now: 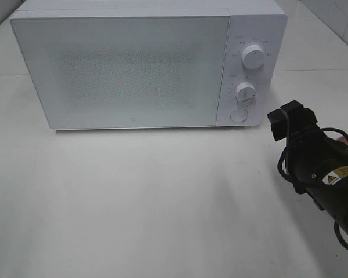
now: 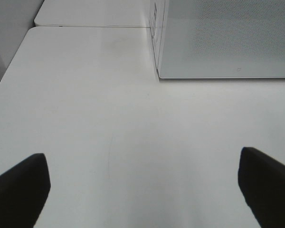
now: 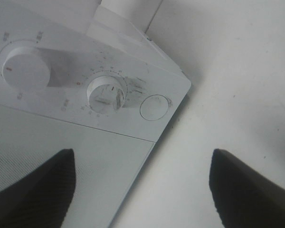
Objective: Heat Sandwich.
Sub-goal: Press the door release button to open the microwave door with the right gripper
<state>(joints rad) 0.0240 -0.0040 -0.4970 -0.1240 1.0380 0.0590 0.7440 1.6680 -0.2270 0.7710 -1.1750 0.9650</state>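
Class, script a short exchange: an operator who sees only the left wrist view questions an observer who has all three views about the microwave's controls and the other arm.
Operator: I see only a door corner. Where are the controls?
Observer: The microwave has a panel on its right: upper dial, lower dial, round button at the bottom.
Operator: And the other arm?
Observer: The right pincer is open in front of that panel's lower corner, with nothing between its fingers.

Lab-style test kitchen: white microwave [image 1: 145,66] on plain white table [image 1: 133,202]
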